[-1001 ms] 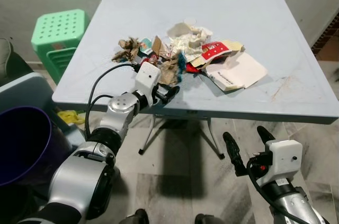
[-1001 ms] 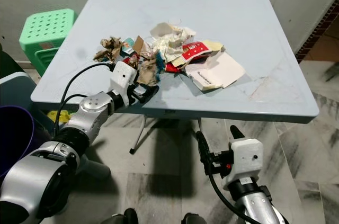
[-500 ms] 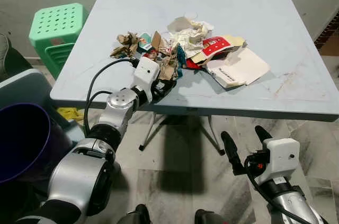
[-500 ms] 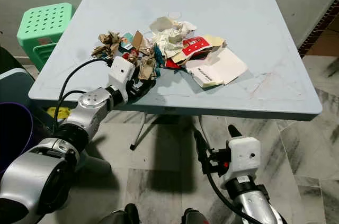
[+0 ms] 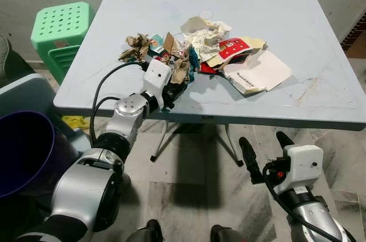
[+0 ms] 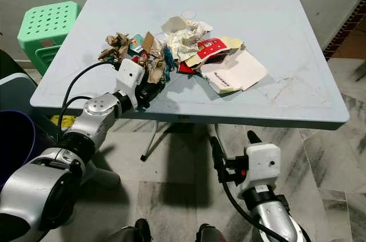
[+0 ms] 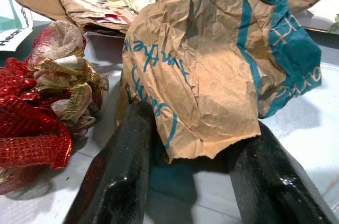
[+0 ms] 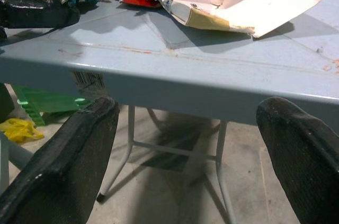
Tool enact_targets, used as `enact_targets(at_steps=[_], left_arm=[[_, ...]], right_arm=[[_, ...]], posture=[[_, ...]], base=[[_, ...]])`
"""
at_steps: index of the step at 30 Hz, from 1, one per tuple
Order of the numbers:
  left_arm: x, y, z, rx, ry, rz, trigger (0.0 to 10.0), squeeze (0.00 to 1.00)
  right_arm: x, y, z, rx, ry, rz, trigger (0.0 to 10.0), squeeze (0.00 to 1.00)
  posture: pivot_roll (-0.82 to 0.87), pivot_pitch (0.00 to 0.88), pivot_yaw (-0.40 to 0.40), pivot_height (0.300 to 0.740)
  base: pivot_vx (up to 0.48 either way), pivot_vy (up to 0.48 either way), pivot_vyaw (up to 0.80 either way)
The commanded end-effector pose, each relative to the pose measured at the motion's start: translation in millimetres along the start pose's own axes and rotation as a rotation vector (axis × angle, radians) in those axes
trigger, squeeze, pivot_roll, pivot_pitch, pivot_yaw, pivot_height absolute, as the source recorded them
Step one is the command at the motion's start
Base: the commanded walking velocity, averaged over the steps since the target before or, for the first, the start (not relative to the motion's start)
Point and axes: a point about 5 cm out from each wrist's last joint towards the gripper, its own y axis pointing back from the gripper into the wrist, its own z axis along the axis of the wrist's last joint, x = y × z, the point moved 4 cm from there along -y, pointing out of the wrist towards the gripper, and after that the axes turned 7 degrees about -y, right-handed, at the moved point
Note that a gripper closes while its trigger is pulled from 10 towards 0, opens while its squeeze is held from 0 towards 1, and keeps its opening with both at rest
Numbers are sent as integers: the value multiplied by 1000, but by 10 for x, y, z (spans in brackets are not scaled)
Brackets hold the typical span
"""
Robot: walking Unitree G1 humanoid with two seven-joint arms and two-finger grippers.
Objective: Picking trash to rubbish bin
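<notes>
A heap of trash lies mid-table (image 5: pixel 269 2): crumpled white paper (image 5: pixel 206 31), a red and white carton (image 5: pixel 231 49), a flat white box (image 5: pixel 258 73) and brown scraps (image 5: pixel 136 47). My left gripper (image 5: pixel 174 88) rests on the table at the heap's near left side, open. Its two black fingers (image 7: pixel 119 176) stand either side of a crumpled brown paper with teal print (image 7: pixel 206 70). Red foil mesh (image 7: pixel 29 128) lies beside it. My right gripper (image 5: pixel 266 146) hangs open in front of the table's front edge, holding nothing. The purple rubbish bin (image 5: pixel 23 150) stands at my lower left.
A green plastic stool (image 5: pixel 60 27) stands left of the table, beyond the bin. A yellow scrap (image 5: pixel 77 122) lies on the floor under the table's left corner. The table's metal legs (image 5: pixel 163 142) rise from the marble floor in front of me.
My left gripper has moved only slightly at the heap, with the brown paper between its fingers. The camera has shifted slightly. The right arm has barely moved.
</notes>
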Motion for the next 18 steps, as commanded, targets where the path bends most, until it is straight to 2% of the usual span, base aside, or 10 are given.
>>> enact_targets(at_steps=[1,9,18], left_arm=[[50,27,-9,7,-11,5,0,0],[159,88,23,-38,18,62,0,0],[189,136,42,-83,51,102,0,0]], right_arm=[[3,1,-60,16,-8,-7,10000,0],[37,-119,-66,-6,-8,19,10000,0],[74,-267,-66,-24,-5,51,10000,0]], posture=[[-215,242,75,740],[-178,205,65,740],[-145,160,51,740]], base=[[0,0,0],[0,0,0],[0,0,0]])
